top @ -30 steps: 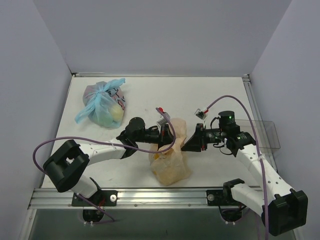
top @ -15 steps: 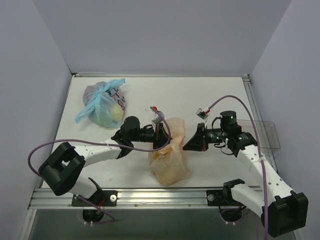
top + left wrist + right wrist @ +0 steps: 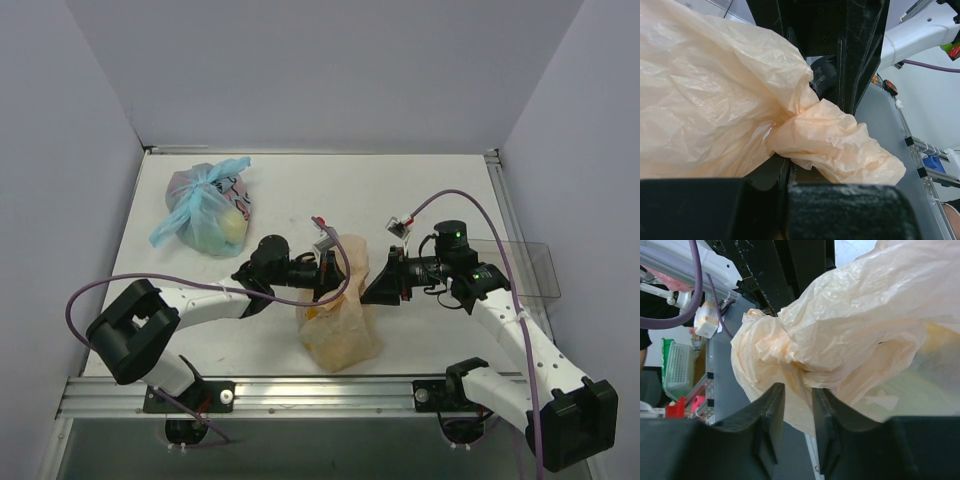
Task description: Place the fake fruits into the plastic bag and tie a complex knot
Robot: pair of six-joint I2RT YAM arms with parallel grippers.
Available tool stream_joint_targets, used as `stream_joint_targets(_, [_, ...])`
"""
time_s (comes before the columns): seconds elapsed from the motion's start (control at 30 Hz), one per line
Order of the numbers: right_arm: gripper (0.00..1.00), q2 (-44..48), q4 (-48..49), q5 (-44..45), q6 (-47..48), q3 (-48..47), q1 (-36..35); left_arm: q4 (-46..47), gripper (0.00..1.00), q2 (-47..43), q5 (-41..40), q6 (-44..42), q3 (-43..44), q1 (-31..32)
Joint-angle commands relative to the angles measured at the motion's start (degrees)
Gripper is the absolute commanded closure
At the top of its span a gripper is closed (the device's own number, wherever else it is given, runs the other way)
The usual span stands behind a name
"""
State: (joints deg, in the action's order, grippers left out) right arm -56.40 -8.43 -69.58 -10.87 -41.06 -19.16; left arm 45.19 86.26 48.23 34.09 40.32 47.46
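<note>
Left gripper (image 3: 332, 272): back in toward the bag from further left half a second ago; clamped tight on the bunched neck.
Right gripper (image 3: 373, 285): nudged left; jaws slightly apart at the film (whether any is pinched, I cannot tell).
Thin peach-orange plastic bag (image 3: 342, 328): near centre of the white table (image 3: 400, 190), between both grippers.
Small plastic fruits (image 3: 316, 312): dim yellow-orange shapes inside.
Twisted knot (image 3: 837, 145): loose-looking, short tail.
Risk: right jaws may close on air, or a hard pull may tear the film.

White table (image 3: 420, 190), pale lavender walls (image 3: 330, 70), aluminium rail (image 3: 300, 392) at near edge.
</note>
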Motion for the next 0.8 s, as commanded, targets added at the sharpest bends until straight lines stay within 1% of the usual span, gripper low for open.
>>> stream_joint_targets(0.0, [0.71,-0.81,2.19,2.17,0.59,-2.01,-0.88,5.88,1.0,-0.65,1.78,1.07,3.63,1.58])
stream_joint_targets(0.03, [0.8,-0.9,2.36,2.43,0.5,-1.83,-0.97,5.88,1.0,-0.74,1.87,1.24,3.63,1.49])
stream_joint_targets(0.07, [0.84,-0.82,2.27,2.43,0.76,-1.75,-1.06,5.88,1.0,-0.83,1.78,1.25,3.63,1.49])
stream_joint_targets(0.13, [0.86,-0.9,1.58,4.09,1.12,-1.74,-1.41,6.05,1.0,-1.09,1.78,1.33,3.72,1.32])
stream_joint_targets(0.17, [0.84,-0.99,1.05,4.36,1.9,-1.83,-1.41,6.31,1.0,-1.27,2.04,1.33,3.98,1.32])
stream_joint_targets(0.2, [0.77,-1.08,0.7,4.37,2.0,-2.01,-1.23,6.4,1.0,-1.36,2.22,1.42,4.16,1.32])
stream_joint_targets(0.23, [0.66,-0.73,0.17,4.37,2.0,-2.01,-1.06,6.4,1.0,-1.53,2.31,1.42,4.24,1.23])
stream_joint_targets(0.33, [0.65,1.19,-1.32,4.89,2.61,-2.88,-0.71,6.49,1.0,-1.71,2.75,1.51,4.25,1.14])
stream_joint_targets(0.4, [0.58,2.78,-2.55,4.81,3.57,-4.02,-0.71,6.4,1.0,-1.8,2.31,1.51,3.9,0.97])
stream_joint_targets(0.43, [0.49,4.53,-5.26,5.07,5.41,-4.46,-0.71,6.4,1.0,-1.8,2.14,1.6,3.81,0.79])
stream_joint_targets(0.47, [0.43,5.24,-6.59,5.59,5.86,-4.99,-0.62,6.14,1.0,-1.8,1.87,1.6,3.72,0.7])
stream_joint_targets(0.5, [0.33,6.03,-7.73,7.25,6.04,-5.34,-0.62,6.05,1.0,-1.71,1.7,1.42,3.63,0.61])
stream_joint_targets(0.53, [0.29,7.08,-9.66,7.61,6.04,-5.87,-0.01,6.05,1.0,-1.62,1.78,1.51,3.54,0.44])
stream_joint_targets(0.67, [0.3,9.03,-11.79,6.92,4.55,-4.91,3.33,5.79,1.0,-1.62,1.78,1.33,3.19,-0.09])
stream_joint_targets(0.77, [0.34,9.12,-12.75,6.48,4.28,-3.95,4.57,5.44,1.0,-1.8,2.05,1.25,3.19,-0.35])
